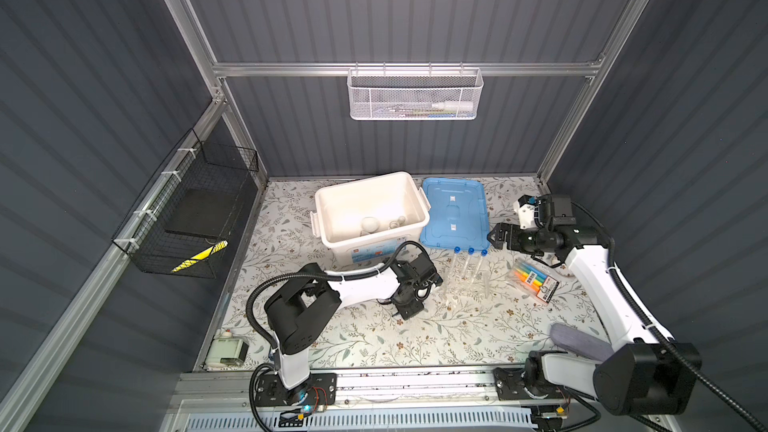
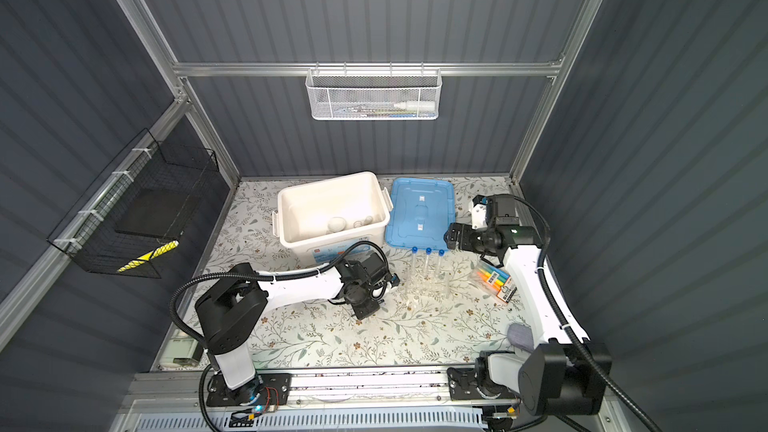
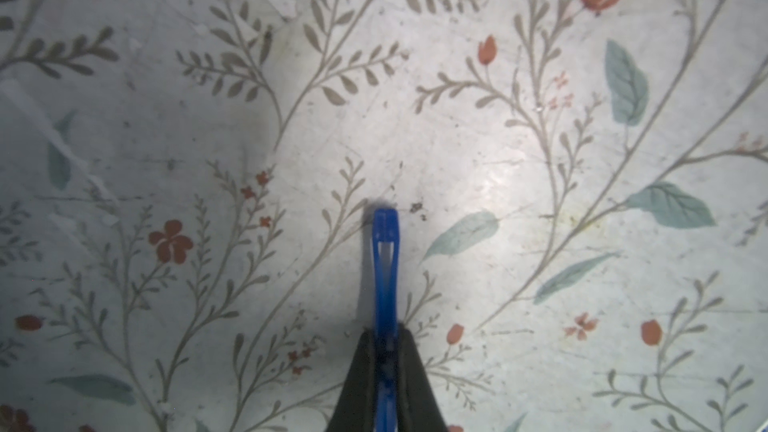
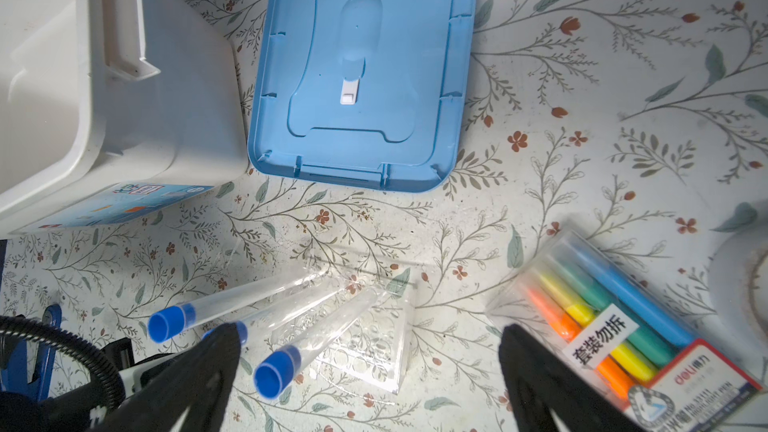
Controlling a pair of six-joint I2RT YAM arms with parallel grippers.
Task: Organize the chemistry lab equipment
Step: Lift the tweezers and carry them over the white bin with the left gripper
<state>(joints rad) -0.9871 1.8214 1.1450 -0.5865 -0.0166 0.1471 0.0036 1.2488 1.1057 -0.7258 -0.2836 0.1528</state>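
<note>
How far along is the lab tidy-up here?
Done: a dish and flask lie in the bin; three tubes stand in the rack. In hand: left gripper shut on the tweezers; right gripper open, empty. Left: stow the tweezers, perhaps the rack; lid is off.

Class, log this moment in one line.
left tool: shut on blue tweezers | right tool: open, empty | test tubes: in rack

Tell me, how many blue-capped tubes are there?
3. The left tube, middle tube and right tube stand side by side in the clear rack, near the blue lid. None shows elsewhere, though the bin's inside is partly hidden.
</note>
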